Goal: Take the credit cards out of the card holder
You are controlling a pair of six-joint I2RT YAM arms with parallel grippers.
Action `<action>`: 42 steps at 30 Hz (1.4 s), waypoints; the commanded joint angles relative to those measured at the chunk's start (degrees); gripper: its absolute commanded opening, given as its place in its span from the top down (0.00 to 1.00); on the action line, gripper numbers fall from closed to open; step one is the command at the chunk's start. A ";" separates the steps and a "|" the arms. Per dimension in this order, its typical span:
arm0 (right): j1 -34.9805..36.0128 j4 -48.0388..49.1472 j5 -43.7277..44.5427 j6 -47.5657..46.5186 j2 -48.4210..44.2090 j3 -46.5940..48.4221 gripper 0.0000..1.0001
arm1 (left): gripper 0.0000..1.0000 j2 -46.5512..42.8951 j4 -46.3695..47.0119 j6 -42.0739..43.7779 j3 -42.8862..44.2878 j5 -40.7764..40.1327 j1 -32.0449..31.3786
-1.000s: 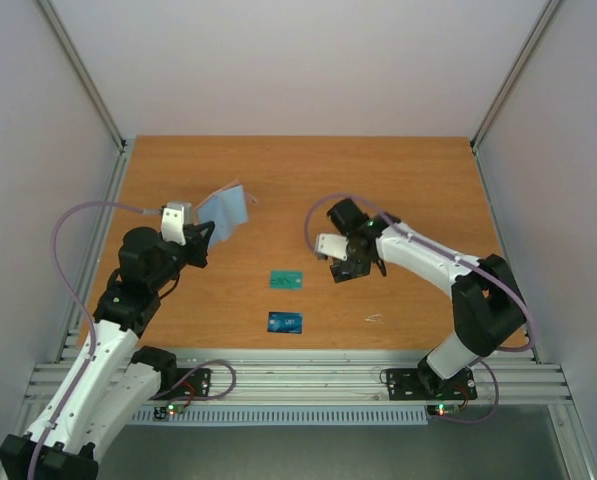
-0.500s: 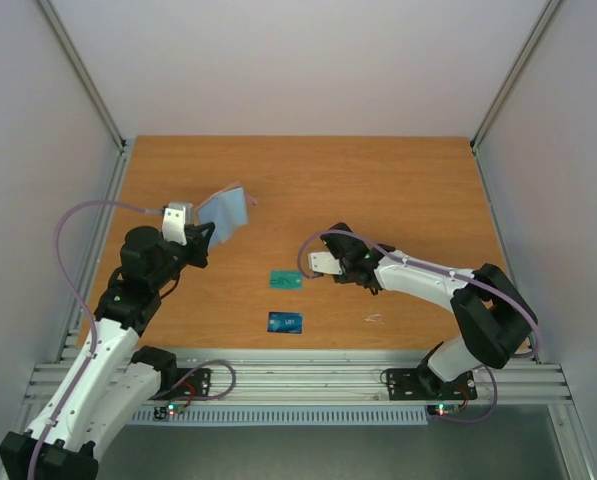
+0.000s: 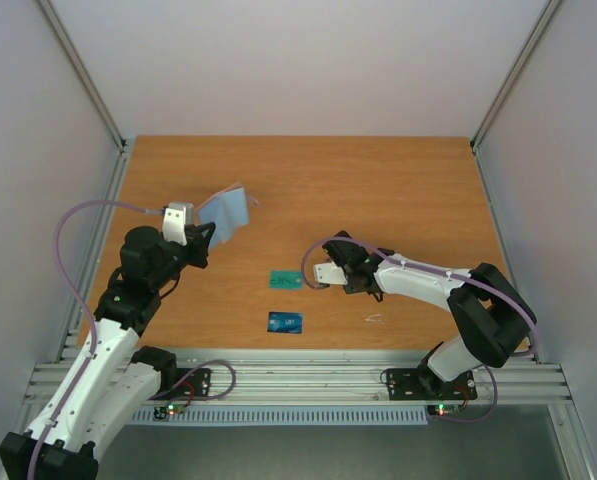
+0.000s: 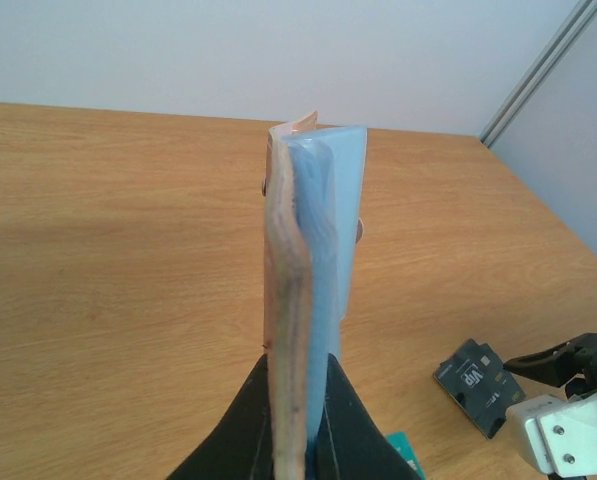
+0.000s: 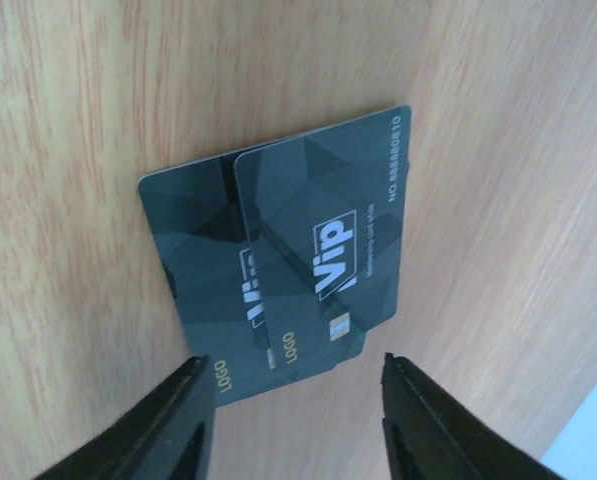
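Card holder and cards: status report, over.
Left fingers shut on card holder, upright off table. Right fingers open over black card on table. Green card, blue card already out. Nothing in the way.

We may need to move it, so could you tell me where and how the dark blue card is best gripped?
Probably straight from above, pinching its two long edges: the dark blue card lies flat on the table, long sides running left to right, apart from the green card.
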 commanded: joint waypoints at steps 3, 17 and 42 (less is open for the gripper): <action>0.84 -2.89 2.72 1.95 -4.83 1.07 0.43 | 1.00 -1.09 4.12 1.02 -0.22 4.00 0.04; -5.57 -0.84 -61.68 49.91 -13.51 32.06 0.02 | 1.00 -1.92 21.57 -0.66 -1.39 30.98 0.08; -13.60 -23.16 -67.16 75.89 11.44 52.72 0.99 | 0.17 -1.48 2.09 -15.93 -2.54 -15.25 0.38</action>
